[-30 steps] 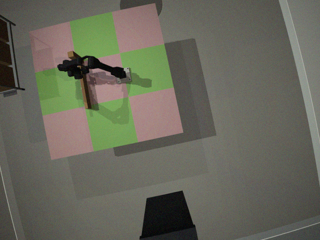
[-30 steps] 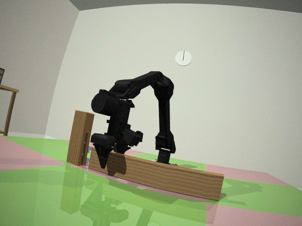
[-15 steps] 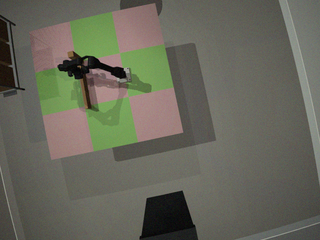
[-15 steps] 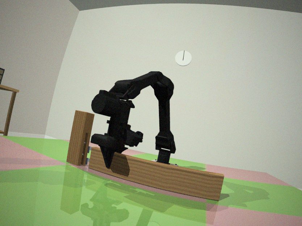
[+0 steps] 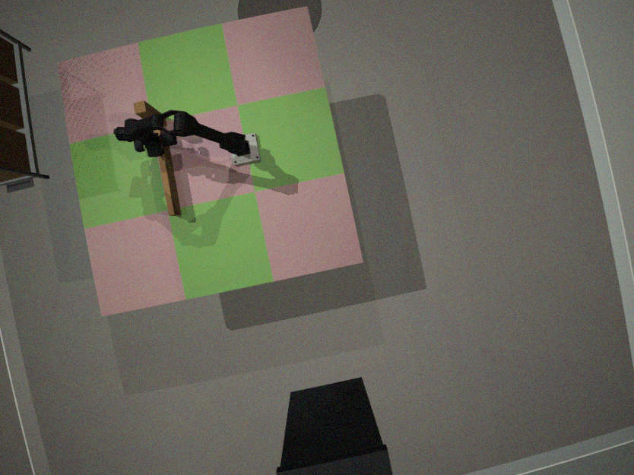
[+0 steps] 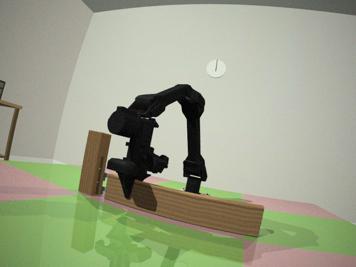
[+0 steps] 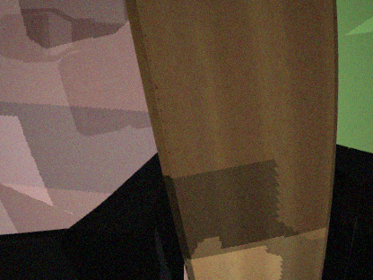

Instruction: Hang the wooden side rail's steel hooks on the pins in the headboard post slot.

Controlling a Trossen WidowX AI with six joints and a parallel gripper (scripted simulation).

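The wooden side rail [image 5: 171,186] [image 6: 193,207] [image 7: 240,83] lies along the checkered table [image 5: 296,221], both ends low. Its hooked end points at the upright headboard post [image 5: 141,107] [image 6: 94,162]. Small steel hooks [image 6: 104,178] show in the gap between the rail's end and the post's slot; I cannot tell if they touch the pins. My gripper [image 5: 158,140] [image 6: 127,189] [image 7: 219,149] comes down from above and is shut on the rail near its hooked end, one finger on each long face. In the wrist view the rail fills the middle between the dark fingers.
The arm's base [image 5: 247,150] [image 6: 194,183] stands behind the rail's middle. A shelf unit [image 5: 13,109] stands left of the table and a dark box [image 5: 331,427] in front of it. A wooden side table [image 6: 11,124] is at the far left.
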